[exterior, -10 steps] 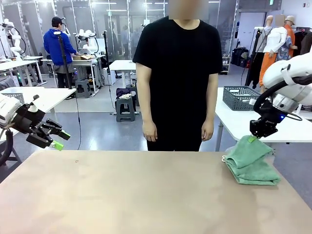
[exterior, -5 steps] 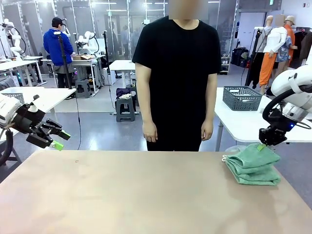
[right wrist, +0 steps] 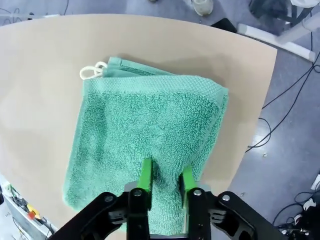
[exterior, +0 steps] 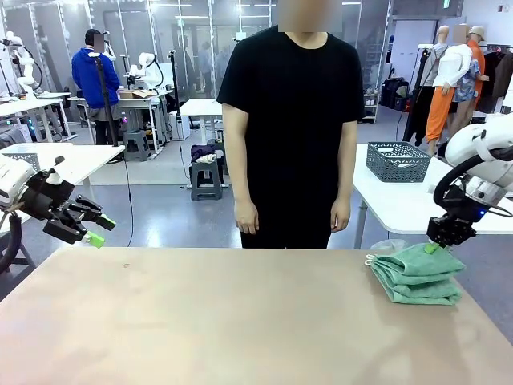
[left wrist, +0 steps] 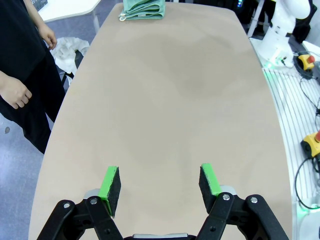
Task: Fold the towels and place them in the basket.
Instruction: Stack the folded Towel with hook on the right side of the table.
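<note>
Resting folded at the table's (exterior: 240, 321) far right corner, the mint-green towels (exterior: 417, 274) look done; right gripper (right wrist: 165, 180) stands narrowly parted over the top fold; left gripper (left wrist: 160, 182) hangs wide, empty; basketing remains.

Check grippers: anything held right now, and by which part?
Left gripper open, empty. Right gripper straddles a fold at the towel's near edge; whether it grips cannot be told.
</note>
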Action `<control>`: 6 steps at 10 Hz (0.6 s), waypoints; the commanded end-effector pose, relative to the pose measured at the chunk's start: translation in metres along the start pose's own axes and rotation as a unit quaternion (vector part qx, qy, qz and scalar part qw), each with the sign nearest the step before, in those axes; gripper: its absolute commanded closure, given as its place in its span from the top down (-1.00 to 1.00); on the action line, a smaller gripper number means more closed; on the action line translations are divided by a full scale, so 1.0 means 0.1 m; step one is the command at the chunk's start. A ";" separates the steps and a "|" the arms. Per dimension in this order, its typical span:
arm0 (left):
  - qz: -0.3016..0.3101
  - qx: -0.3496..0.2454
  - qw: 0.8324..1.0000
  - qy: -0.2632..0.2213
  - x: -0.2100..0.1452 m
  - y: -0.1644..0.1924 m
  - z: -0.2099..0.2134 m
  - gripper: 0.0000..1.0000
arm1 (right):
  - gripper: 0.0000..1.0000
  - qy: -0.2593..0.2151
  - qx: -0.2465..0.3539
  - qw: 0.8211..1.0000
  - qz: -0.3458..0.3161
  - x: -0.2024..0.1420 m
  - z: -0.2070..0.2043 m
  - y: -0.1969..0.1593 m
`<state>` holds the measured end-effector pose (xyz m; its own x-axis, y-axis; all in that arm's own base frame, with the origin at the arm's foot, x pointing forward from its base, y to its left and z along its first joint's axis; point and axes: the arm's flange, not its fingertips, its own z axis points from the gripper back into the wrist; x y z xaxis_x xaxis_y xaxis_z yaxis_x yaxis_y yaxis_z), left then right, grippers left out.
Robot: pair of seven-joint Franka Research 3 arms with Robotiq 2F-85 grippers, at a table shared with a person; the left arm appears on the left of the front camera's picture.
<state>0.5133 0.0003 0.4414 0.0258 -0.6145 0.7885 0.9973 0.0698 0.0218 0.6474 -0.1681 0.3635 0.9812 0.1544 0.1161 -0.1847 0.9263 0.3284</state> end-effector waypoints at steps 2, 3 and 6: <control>-0.001 0.000 1.000 0.002 0.00 -0.01 0.01 0.60 | 0.34 0.009 0.006 1.000 0.024 -0.01 0.12 0.04; -0.001 0.000 1.000 0.002 0.00 -0.01 0.01 0.60 | 0.00 0.010 0.000 1.000 0.029 -0.05 0.20 0.10; -0.001 0.000 1.000 0.002 0.00 -0.01 0.01 0.60 | 1.00 0.010 -0.049 0.998 0.043 -0.28 0.74 0.57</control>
<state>0.5133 0.0003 0.4413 0.0259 -0.6145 0.7885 0.9973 0.0697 0.0215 0.6291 -0.1593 0.4291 0.9647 0.2296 0.1289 -0.2568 0.9288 0.2672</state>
